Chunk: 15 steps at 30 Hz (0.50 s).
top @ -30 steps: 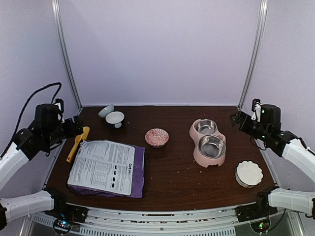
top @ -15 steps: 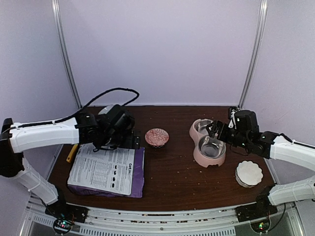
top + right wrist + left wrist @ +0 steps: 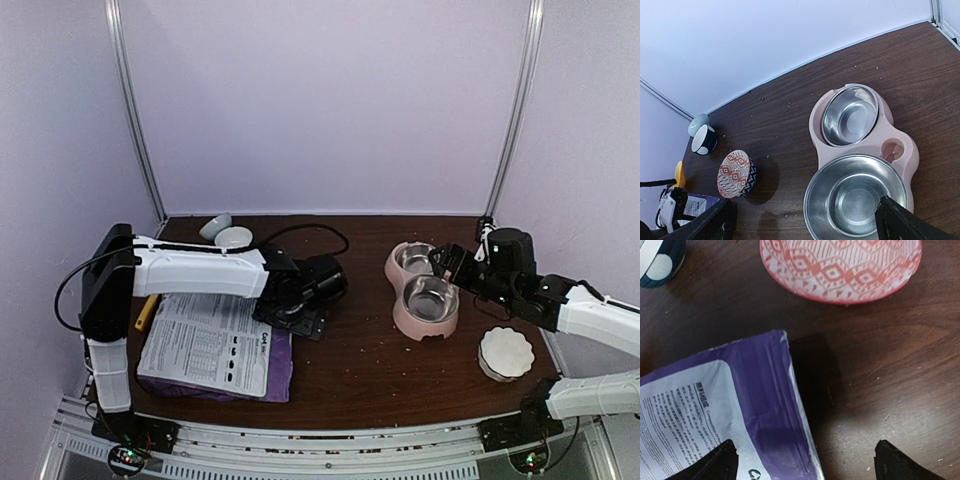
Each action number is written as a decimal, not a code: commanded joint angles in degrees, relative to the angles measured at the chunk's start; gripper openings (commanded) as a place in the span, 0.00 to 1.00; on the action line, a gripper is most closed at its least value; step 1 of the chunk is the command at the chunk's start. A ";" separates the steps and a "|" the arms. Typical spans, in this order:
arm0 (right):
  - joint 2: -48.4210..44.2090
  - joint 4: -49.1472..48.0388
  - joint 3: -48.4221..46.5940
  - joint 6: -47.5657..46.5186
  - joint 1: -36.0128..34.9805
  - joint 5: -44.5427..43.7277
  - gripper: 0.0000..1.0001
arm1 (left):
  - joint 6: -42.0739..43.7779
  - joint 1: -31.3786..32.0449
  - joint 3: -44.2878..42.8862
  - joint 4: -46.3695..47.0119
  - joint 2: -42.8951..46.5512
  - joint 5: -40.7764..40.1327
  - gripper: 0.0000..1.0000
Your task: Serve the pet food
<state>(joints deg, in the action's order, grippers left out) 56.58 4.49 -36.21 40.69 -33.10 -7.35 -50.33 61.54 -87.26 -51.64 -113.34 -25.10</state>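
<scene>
Serving has hardly begun, by my reading. No dry brown pet-food kibble shows as a heap anywhere, only stray crumbs on the dark wooden worktop (image 3: 360,375). It is presumably inside the flat purple bag with the white printed label (image 3: 215,345), which lies at the left and has not yet been lifted or poured.

The left fingers (image 3: 725,462) are spread wide with nothing between them. They straddle the bag's far right corner, and I cannot tell whether they touch it. So the food, if it is in the bag, lies below them and to their left.

Just beyond that corner sits the red-and-white patterned bowl (image 3: 840,265). Further right, both steel bowls of the pink plastic double feeder (image 3: 405,318) are bare. The right fingers (image 3: 897,222) are parted too, hang over the feeder holding nothing, and are well apart from the bag.
</scene>
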 commanded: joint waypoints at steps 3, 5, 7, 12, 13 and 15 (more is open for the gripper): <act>-2.06 -0.61 0.83 -1.93 -0.30 2.22 1.00 | -2.88 1.85 -2.52 -7.22 -2.80 -2.51 0.96; -2.01 -0.28 0.59 -2.26 -0.29 3.28 1.00 | -3.41 2.16 -3.67 -9.96 -4.30 -4.19 0.90; -2.00 -0.12 0.60 -2.51 -0.30 4.10 1.00 | -4.42 2.18 -4.19 -12.72 -5.65 -5.46 0.82; -1.82 -0.12 0.43 -2.67 -0.30 6.21 1.00 | -5.44 2.27 -3.32 -14.51 -6.44 -5.65 0.73; -1.78 -0.10 0.34 -2.79 -0.30 6.65 1.00 | -5.20 2.39 -3.41 -14.51 -6.61 -5.57 0.73; -1.61 -0.12 0.06 -2.94 -0.30 7.33 1.00 | -4.94 2.61 -3.53 -14.59 -7.01 -5.90 0.73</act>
<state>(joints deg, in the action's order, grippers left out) 55.18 4.49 -35.83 38.74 -33.10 -2.35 -54.43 63.77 -90.24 -63.61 -119.59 -29.17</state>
